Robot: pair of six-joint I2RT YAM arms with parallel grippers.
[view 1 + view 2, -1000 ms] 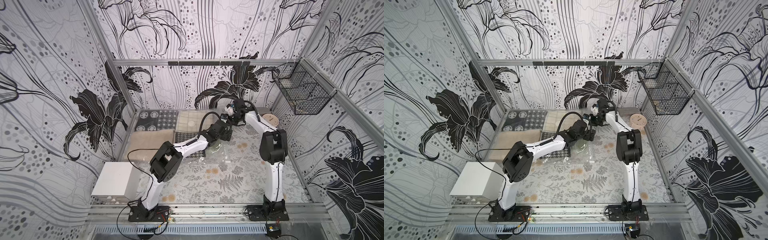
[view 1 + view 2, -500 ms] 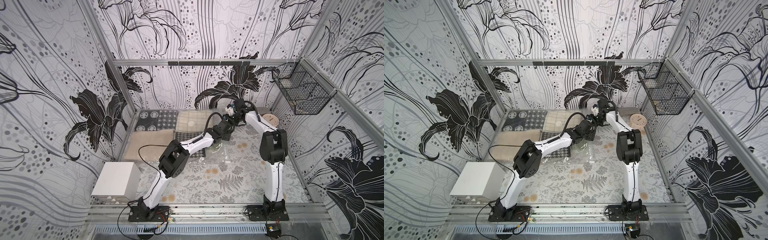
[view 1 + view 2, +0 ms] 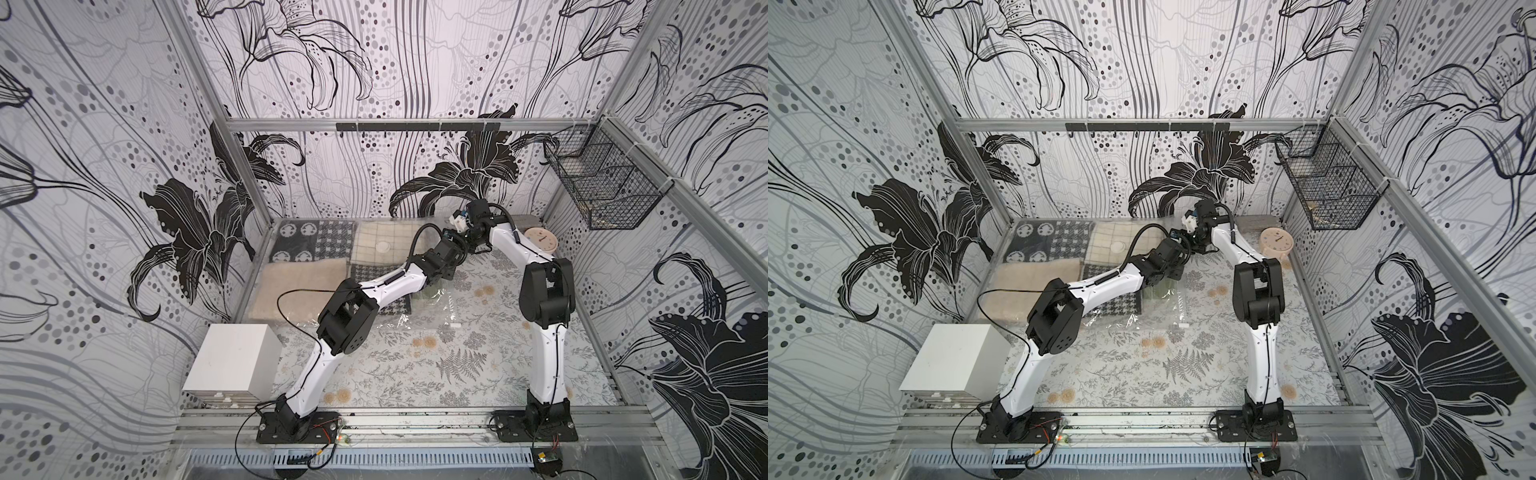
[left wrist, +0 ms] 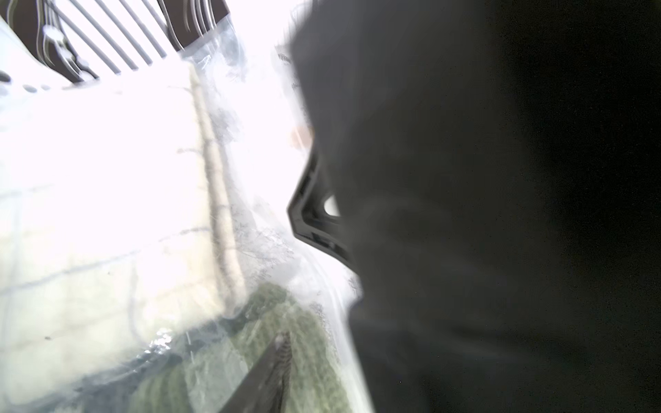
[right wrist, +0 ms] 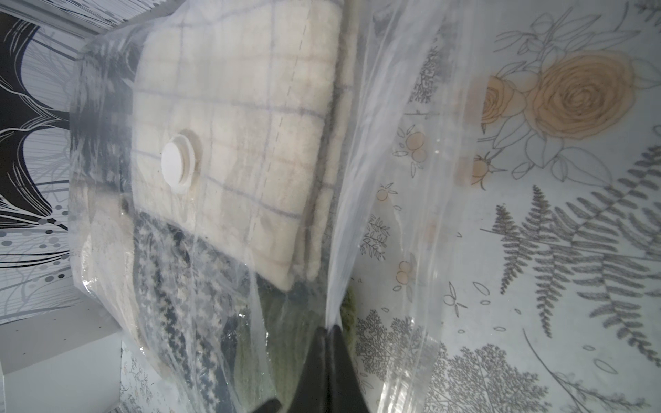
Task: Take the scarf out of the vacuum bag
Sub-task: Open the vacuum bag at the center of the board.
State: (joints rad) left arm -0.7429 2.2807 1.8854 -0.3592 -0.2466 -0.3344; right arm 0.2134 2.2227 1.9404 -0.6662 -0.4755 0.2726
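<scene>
The vacuum bag [image 3: 434, 305] is clear crinkly plastic and lies at the back left of the table, its white valve [image 5: 177, 162] over a cream checked textile. A green knit textile [image 5: 286, 343], likely the scarf, lies inside near the bag's mouth. My right gripper [image 5: 327, 327] is shut on the bag's upper film [image 5: 357, 178] and holds it up. In both top views my left gripper [image 3: 457, 249] reaches in right beside the right gripper [image 3: 473, 245]. In the left wrist view one finger [image 4: 277, 357] lies over the green textile [image 4: 286, 321]; the other is hidden in the dark.
The bag also holds a black-and-white patterned textile [image 3: 309, 243], a fuzzy cream one [image 3: 299, 286] and a houndstooth one [image 3: 390, 305]. A white box [image 3: 232, 357] stands front left, a pink clock [image 3: 540, 242] back right, and a wire basket [image 3: 602, 187] hangs on the right wall.
My left arm has stretched out toward the back right, bringing its gripper up beside the right gripper at the bag's mouth. The right arm has stayed where it was.
</scene>
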